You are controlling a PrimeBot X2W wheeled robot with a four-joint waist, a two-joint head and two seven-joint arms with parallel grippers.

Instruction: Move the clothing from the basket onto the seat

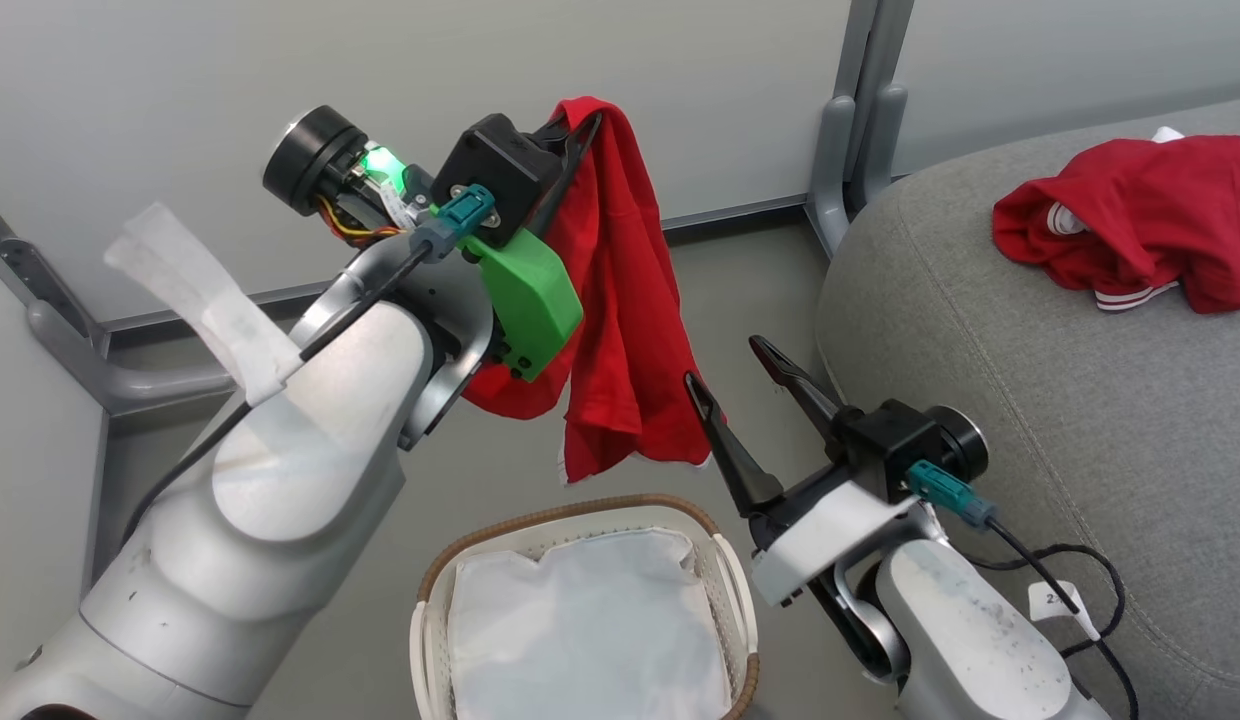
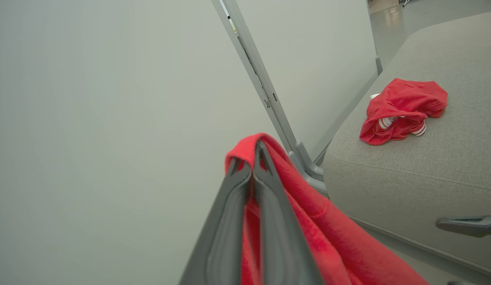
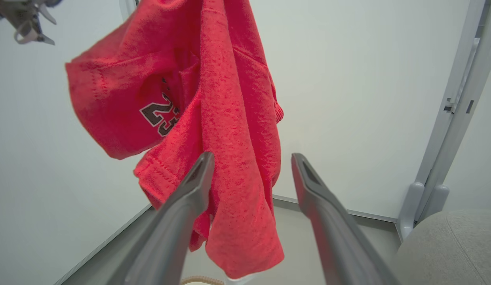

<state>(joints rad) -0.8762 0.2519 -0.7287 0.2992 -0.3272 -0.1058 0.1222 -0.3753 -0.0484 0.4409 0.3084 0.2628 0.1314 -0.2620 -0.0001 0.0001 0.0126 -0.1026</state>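
My left gripper (image 1: 580, 125) is shut on the top of a number-printed red garment (image 1: 625, 300), which hangs high above the basket (image 1: 435, 600); in the left wrist view the left gripper (image 2: 248, 156) pinches the same red garment (image 2: 309, 221). The basket holds just its white cloth liner (image 1: 590, 630). My right gripper (image 1: 725, 360) stands open beside the cloth's lower edge; the right wrist view has the right gripper (image 3: 251, 158) open in front of the hanging red garment (image 3: 229, 118). A second garment, red with striped trim (image 1: 1140, 220), lies crumpled on the grey seat (image 1: 1030, 400).
Pale wall panels with grey metal posts (image 1: 860, 120) stand behind. A black cable (image 1: 1060, 560) loops off my right wrist over the seat's front edge. Grey floor lies between the basket and the seat.
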